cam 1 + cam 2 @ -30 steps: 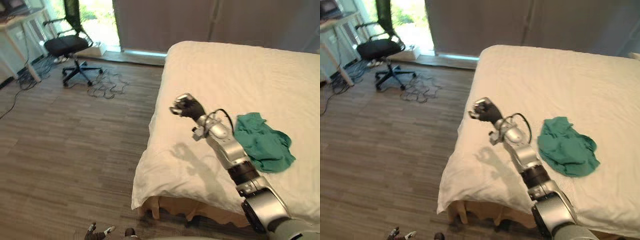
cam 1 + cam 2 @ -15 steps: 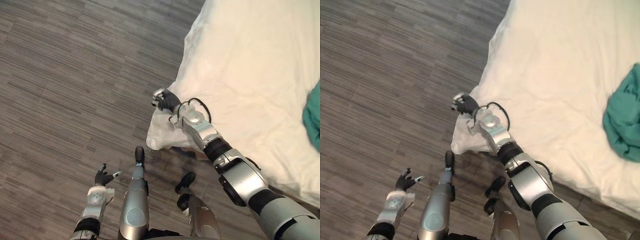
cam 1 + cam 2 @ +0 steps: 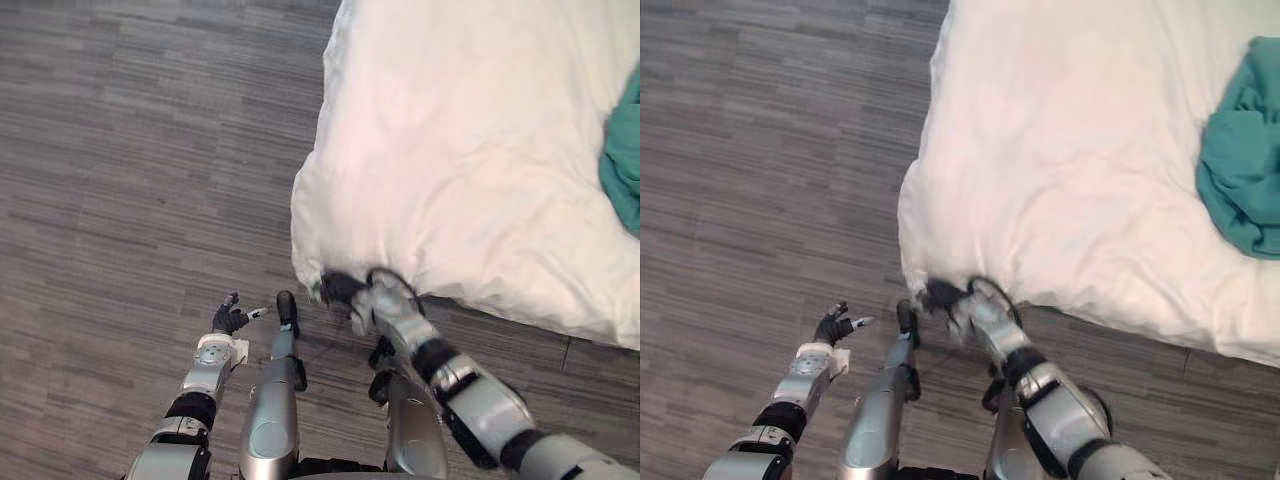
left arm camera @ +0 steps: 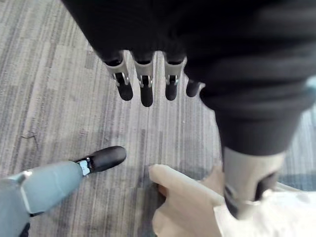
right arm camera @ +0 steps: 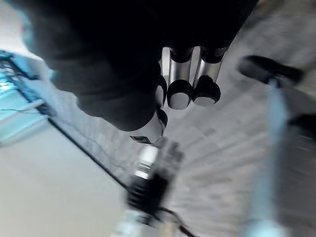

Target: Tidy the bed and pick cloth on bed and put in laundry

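The grey plank floor [image 3: 120,150] spreads along the left edge of the bed [image 3: 460,130], whose white duvet [image 3: 400,200] hangs over the near corner. A crumpled teal cloth [image 3: 1240,150] lies on the bed, back from its near edge and well apart from that corner. The right robot hand [image 3: 338,288] sits at the corner's hanging hem, apparently clenched and empty. The left robot hand [image 3: 229,318] hangs released over the floor.

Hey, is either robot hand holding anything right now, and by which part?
Nothing is held. The right robot hand is curled empty beside the corner of the bed cover; the left robot hand is open. The green cloth lies untouched on the bed cover.
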Robot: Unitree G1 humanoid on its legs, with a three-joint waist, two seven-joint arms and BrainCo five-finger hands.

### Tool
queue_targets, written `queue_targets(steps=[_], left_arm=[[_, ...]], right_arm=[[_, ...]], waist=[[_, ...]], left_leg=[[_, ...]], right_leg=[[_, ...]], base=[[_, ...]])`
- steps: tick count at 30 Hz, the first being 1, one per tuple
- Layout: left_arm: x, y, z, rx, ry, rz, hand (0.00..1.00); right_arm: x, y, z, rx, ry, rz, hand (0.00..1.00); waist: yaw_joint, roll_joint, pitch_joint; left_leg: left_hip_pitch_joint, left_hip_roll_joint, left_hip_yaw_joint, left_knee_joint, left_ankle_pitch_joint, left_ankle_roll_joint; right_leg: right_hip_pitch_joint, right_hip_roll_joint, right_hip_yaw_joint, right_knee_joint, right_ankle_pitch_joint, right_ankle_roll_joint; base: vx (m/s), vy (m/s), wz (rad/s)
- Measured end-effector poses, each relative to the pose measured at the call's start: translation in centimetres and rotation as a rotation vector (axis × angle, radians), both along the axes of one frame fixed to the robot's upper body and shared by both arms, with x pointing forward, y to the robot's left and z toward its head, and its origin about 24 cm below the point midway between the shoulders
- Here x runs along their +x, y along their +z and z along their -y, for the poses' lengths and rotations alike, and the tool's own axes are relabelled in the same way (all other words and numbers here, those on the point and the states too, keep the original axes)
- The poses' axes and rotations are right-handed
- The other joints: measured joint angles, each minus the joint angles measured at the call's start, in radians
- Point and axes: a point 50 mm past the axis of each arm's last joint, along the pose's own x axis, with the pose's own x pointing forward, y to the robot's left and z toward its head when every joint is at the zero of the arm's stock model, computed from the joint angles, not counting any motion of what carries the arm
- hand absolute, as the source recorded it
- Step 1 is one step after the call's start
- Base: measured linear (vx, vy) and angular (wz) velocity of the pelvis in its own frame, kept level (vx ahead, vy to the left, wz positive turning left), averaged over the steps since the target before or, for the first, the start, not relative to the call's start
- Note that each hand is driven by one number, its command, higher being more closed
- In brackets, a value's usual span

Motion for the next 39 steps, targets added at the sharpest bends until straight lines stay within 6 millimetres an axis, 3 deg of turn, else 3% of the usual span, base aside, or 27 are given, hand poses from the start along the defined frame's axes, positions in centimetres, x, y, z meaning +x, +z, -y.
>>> queue_targets(steps=[3, 4, 5, 9, 14, 16, 19, 21, 22, 25, 26, 28, 29, 32, 36, 38, 39], left_arm=[[-3.3, -2.5, 0.9, 0.022, -0.05, -0.119, 0.0], [-4.8, -3.5, 1.1, 0.029, -0.061, -0.173, 0.0], [-7.3, -4.9, 1.2, 0.033, -0.056, -0.256, 0.0], [-11.4, -6.6, 0.4, 0.061, -0.023, -0.381, 0.0], [-12.4, -6.9, 0.0, 0.067, -0.042, -0.419, 0.0], [-12.1, -6.9, 0.0, 0.062, -0.047, -0.415, 0.0], [-10.5, -6.4, 0.2, 0.054, -0.054, -0.371, 0.0], [-7.8, -5.3, 0.3, 0.043, -0.051, -0.291, 0.0], [-6.2, -4.5, 0.4, 0.04, -0.067, -0.24, 0.0], [-4.0, -3.1, 0.2, 0.033, -0.087, -0.154, 0.0], [-3.8, -3.0, 0.2, 0.033, -0.092, -0.147, 0.0], [-2.9, -2.4, 0.4, 0.029, -0.104, -0.117, 0.0], [-2.8, -2.4, 0.5, 0.028, -0.104, -0.114, 0.0], [-1.5, -1.4, 0.7, 0.011, -0.101, -0.058, 0.0], [-0.3, -0.4, 0.9, -0.013, -0.095, -0.012, 0.0], [-0.3, -0.4, 0.4, -0.031, -0.08, -0.026, 0.0], [-0.3, -0.4, 0.3, -0.034, -0.078, -0.029, 0.0]], right_arm=[[-0.7, 4.1, -3.0, 0.238, 0.088, 0.138, 1.0], [-0.7, 6.2, -4.0, 0.342, 0.103, 0.177, 1.0], [-0.6, 9.7, -5.2, 0.512, 0.113, 0.247, 1.0], [1.0, 16.6, -6.9, 0.81, 0.046, 0.331, 1.0], [4.7, 19.5, -7.1, 0.78, -0.176, 0.336, 1.0], [5.9, 20.2, -7.3, 0.749, -0.253, 0.331, 1.0], [8.3, 21.6, -7.7, 0.702, -0.374, 0.357, 1.0], [10.5, 22.7, -6.9, 0.675, -0.462, 0.403, 1.0], [11.9, 22.9, -5.6, 0.646, -0.545, 0.437, 1.0], [14.8, 21.9, -0.6, 0.563, -0.771, 0.471, 1.0], [15.3, 21.6, 0.7, 0.544, -0.817, 0.477, 1.0], [16.0, 20.9, 6.4, 0.526, -0.994, 0.514, 1.0], [15.9, 20.9, 7.4, 0.538, -1.017, 0.529, 1.0], [14.3, 19.0, 11.0, 0.585, -1.131, 0.536, 1.0], [10.5, 14.0, 14.6, 0.54, -1.22, 0.473, 1.0], [6.6, 8.7, 17.6, 0.443, -1.33, 0.331, 1.0], [5.3, 7.1, 18.5, 0.408, -1.378, 0.275, 1.0]], waist=[[0.001, -0.01, -0.105], [0.003, -0.009, -0.148], [0.002, -0.008, -0.196], [0.002, -0.003, -0.298], [0.002, 0.01, -0.314], [0.002, 0.027, -0.303], [0.004, 0.051, -0.28], [0.005, 0.069, -0.2], [0.005, 0.091, -0.148], [0.006, 0.122, -0.054], [0.004, 0.123, -0.042], [-0.002, 0.121, -0.016], [-0.009, 0.121, -0.015], [-0.047, 0.12, -0.016], [-0.071, 0.104, -0.03], [-0.082, 0.077, -0.072], [-0.084, 0.071, -0.086]], left_leg=[[0.036, 0.002, 0.002, 0.0, -0.014, 0.0], [0.047, 0.003, 0.002, -0.001, -0.03, -0.004], [0.075, 0.0, 0.004, -0.001, -0.044, -0.007], [0.123, 0.001, 0.005, -0.006, -0.059, -0.014], [0.146, 0.003, 0.006, -0.006, -0.05, -0.014], [0.136, 0.009, 0.012, -0.006, -0.045, -0.015], [0.047, 0.028, 0.031, -0.006, -0.033, -0.02], [-0.001, 0.036, 0.029, -0.006, -0.018, -0.019], [-0.027, 0.039, 0.029, -0.006, -0.014, -0.021], [-0.062, 0.038, 0.032, -0.005, 0.01, -0.011], [-0.07, 0.037, 0.035, -0.003, 0.014, -0.016], [-0.086, 0.03, 0.064, -0.001, 0.028, 0.001], [-0.086, 0.028, 0.069, 0.0, 0.028, 0.001], [-0.059, 0.025, 0.094, 0.0, 0.023, -0.005], [-0.003, 0.031, 0.153, 0.0, -0.008, -0.011], [0.035, 0.038, 0.189, -0.001, -0.029, -0.018], [0.039, 0.039, 0.198, -0.001, -0.034, -0.018]], right_leg=[[0.052, 0.008, -0.004, -0.036, 0.003, 0.004], [0.067, 0.008, -0.004, -0.044, -0.002, 0.006], [0.099, 0.006, -0.004, -0.053, -0.008, 0.008], [0.142, 0.006, -0.007, -0.057, -0.02, 0.009], [0.171, 0.009, -0.004, -0.057, -0.008, 0.006], [0.16, 0.013, 0.001, -0.062, 0.003, 0.0], [0.063, 0.028, 0.018, -0.064, 0.02, -0.015], [0.009, 0.034, 0.022, -0.052, 0.033, -0.016], [-0.019, 0.035, 0.023, -0.047, 0.035, -0.012], [-0.075, 0.038, 0.045, -0.031, 0.053, -0.019], [-0.087, 0.036, 0.052, -0.029, 0.057, -0.022], [-0.128, 0.031, 0.087, -0.022, 0.074, -0.024], [-0.13, 0.03, 0.091, -0.022, 0.076, -0.026], [-0.125, 0.029, 0.122, -0.023, 0.074, -0.026], [-0.103, 0.038, 0.165, -0.025, 0.058, -0.015], [-0.077, 0.047, 0.189, -0.039, 0.047, -0.007], [-0.075, 0.048, 0.19, -0.04, 0.044, -0.006]], base=[[0.06, -0.024, 0.0], [0.08, 0.005, 0.0], [0.09, 0.009, -0.03], [0.05, -0.001, 0.01], [0.02, -0.002, -0.02], [-0.04, 0.0, -0.09], [-0.13, -0.008, -0.14], [-0.18, -0.013, -0.05], [-0.18, -0.006, -0.03], [-0.1, -0.005, -0.14], [-0.03, 0.003, -0.25], [0.02, 0.008, -0.3], [0.07, 0.009, -0.31], [0.11, 0.0, -0.27], [0.09, -0.009, -0.35], [0.1, -0.022, -0.38], [0.12, -0.025, -0.23]])
